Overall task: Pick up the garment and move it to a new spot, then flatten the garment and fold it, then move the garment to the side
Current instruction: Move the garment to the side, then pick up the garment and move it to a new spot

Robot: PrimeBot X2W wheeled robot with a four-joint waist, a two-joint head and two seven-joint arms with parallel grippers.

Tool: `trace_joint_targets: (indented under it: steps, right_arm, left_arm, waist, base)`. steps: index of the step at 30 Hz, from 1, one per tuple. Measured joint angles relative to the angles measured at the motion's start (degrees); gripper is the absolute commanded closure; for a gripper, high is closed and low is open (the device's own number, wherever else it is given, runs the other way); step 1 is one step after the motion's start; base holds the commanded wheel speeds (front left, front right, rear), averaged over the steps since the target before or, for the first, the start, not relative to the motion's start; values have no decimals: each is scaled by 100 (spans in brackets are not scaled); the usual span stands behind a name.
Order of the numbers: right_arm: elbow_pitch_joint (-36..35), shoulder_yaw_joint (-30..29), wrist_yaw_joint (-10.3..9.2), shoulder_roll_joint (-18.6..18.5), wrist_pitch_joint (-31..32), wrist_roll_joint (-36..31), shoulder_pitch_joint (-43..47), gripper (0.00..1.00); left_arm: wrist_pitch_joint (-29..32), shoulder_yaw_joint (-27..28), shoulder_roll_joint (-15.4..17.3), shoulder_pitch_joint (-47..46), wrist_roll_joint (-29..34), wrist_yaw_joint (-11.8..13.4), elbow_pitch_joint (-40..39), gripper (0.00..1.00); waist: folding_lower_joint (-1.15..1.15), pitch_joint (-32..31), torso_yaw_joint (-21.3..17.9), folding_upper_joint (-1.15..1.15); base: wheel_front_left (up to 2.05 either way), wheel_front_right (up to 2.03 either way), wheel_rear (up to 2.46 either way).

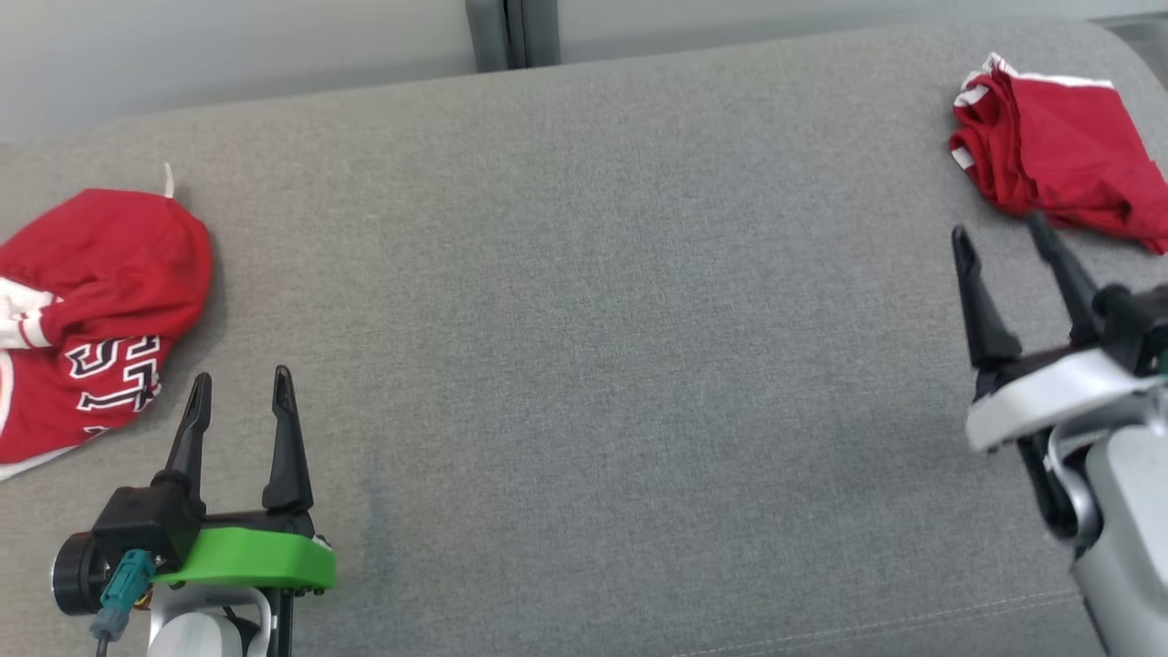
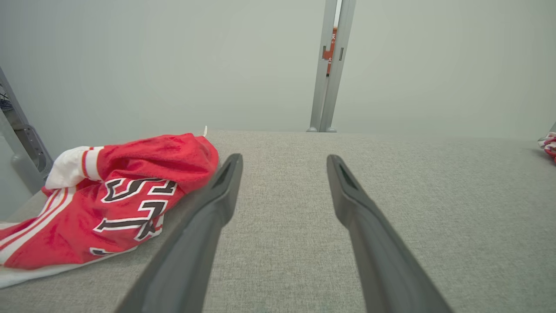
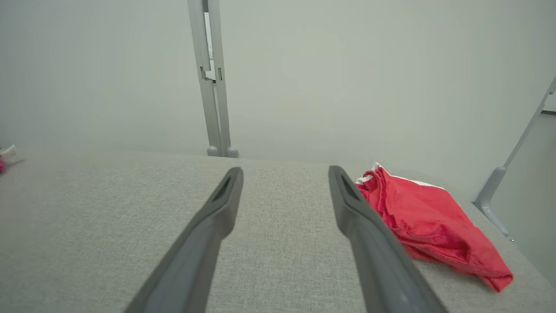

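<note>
Left end effector [image 1: 243, 376] and right end effector [image 1: 997, 226] both spread empty; lettered red garment [image 1: 100, 274] lies crumpled on the surface [image 1: 584, 319] just beside the left one, so pickup, flattening, folding apparently remain

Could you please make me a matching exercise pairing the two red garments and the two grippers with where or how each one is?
Things:
1. lettered garment
2. plain garment
3. left gripper
4. right gripper

Place or state:
a. lies at the far right
b. open, on a green base
c. open, on a white base
d. crumpled at the left edge

Pairs: 1-d, 2-a, 3-b, 4-c
</note>
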Motion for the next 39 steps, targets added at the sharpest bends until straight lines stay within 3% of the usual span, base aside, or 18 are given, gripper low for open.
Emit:
trace_joint_targets:
  steps: [17,39]
  right_arm:
    - [-905,-702,0,994,-1,-313,1910,0]
    - [-1023,-772,0,1236,-1,-527,2215,0]
  left_arm:
    - [1,65,-11,338,-20,-79,353,0]
    - [1,144,-13,450,-11,-122,409,0]
  waist:
    - [0,-762,274,0]
    - [0,-958,398,0]
  base:
    - [0,0,0]
    - [0,0,0]
